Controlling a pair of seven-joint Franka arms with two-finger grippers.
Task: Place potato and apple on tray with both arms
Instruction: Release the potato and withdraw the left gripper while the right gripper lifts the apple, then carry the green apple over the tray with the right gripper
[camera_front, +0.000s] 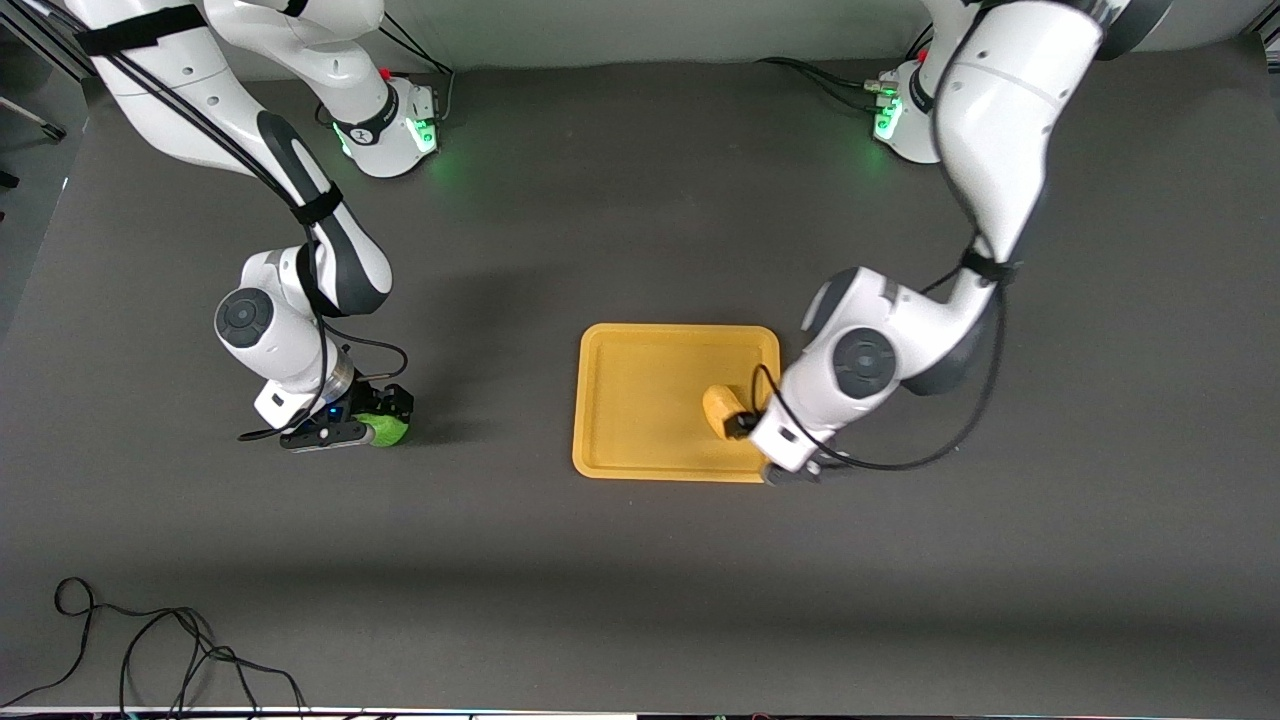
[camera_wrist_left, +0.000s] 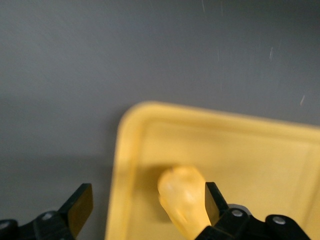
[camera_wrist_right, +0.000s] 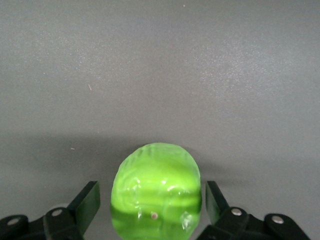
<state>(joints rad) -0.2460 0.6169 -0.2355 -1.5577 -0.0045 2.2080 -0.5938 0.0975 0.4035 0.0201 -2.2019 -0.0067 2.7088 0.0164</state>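
Observation:
The yellowish-tan potato (camera_front: 721, 409) lies on the yellow-orange tray (camera_front: 640, 400), near the tray's edge toward the left arm's end. My left gripper (camera_front: 752, 433) is well above that edge and open. In the left wrist view the potato (camera_wrist_left: 182, 201) appears beside one finger (camera_wrist_left: 214, 201), the other finger (camera_wrist_left: 81, 206) is over the table outside the tray (camera_wrist_left: 260, 150), and the gripper (camera_wrist_left: 147, 205) is wide open. The bright green apple (camera_front: 386, 429) sits on the table toward the right arm's end. My right gripper (camera_front: 383, 418) is around the apple (camera_wrist_right: 156, 192), open, with a gap at each finger (camera_wrist_right: 88, 204).
A black cable (camera_front: 150, 650) lies coiled on the table at the corner nearest the camera, toward the right arm's end. Both arm bases (camera_front: 395, 130) stand along the table edge farthest from the camera. Dark bare table lies between apple and tray.

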